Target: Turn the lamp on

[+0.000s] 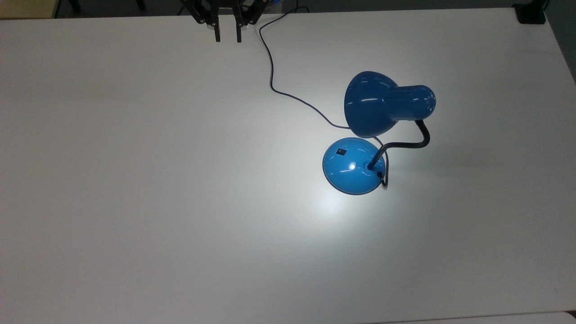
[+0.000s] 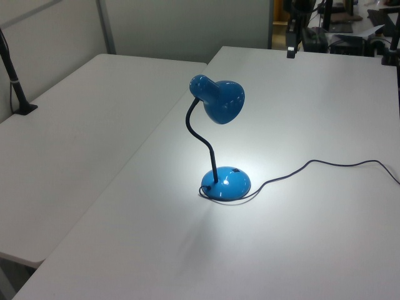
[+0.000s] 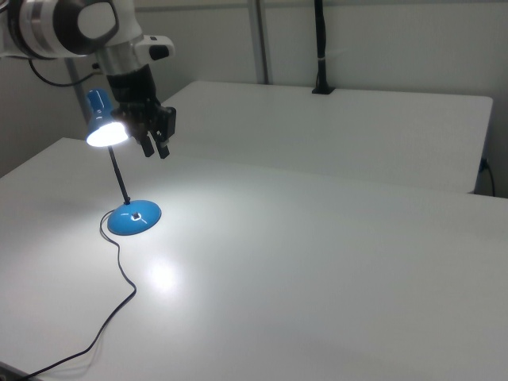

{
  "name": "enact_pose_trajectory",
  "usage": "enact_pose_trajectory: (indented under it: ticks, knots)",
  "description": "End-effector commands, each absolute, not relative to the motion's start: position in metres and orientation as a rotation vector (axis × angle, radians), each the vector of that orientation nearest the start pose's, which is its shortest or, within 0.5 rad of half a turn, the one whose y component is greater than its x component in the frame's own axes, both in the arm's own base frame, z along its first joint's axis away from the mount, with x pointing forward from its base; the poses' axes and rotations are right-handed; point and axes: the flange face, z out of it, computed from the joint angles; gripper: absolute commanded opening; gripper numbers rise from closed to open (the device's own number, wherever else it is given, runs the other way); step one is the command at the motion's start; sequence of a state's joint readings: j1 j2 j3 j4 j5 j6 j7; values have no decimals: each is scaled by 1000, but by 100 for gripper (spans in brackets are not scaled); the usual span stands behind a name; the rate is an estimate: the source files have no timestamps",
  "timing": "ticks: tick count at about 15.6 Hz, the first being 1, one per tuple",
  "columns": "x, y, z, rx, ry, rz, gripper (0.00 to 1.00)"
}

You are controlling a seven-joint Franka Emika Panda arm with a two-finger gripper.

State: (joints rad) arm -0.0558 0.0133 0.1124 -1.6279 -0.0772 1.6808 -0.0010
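Two dark fingers are showing at the top edge of the top view, where your end effector [image 1: 227,33] is hanging with a clear gap between them, spread apart and gripping nothing. In the right view's upper left, the end effector [image 3: 156,136] is sitting high above the desk [image 1: 135,202], beside the glowing mouth of the shade, with the white arm [image 3: 71,24] reaching in from the frame's corner. That height and distance are keeping it well apart from everything on the desk.

The lamp [image 1: 382,117] is standing right of centre in the top view, its domed blue base [image 1: 353,166] flat on the desk and the gooseneck [image 1: 405,144] curving so the shade is leaning over the base. A bright pool of light is lying on the desk around the base, so I am judging the lamp to be lit already and the task to be done. The small black switch [image 1: 342,151] is facing up on the base's upper left slope, easy to reach from above. The cord [image 1: 288,81] is trailing from the base toward the top of the top view, lying slack near your end effector.
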Motion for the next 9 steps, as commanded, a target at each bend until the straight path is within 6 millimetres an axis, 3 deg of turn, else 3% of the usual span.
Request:
enact_pose_trajectory:
  ticks: [1,2,9]
  knots:
    - [547,28,615,-3261,4,-10,96]
    - [544,29,616,-3263,6,10,100]
    - [544,18,617,-3258,42,13,100]
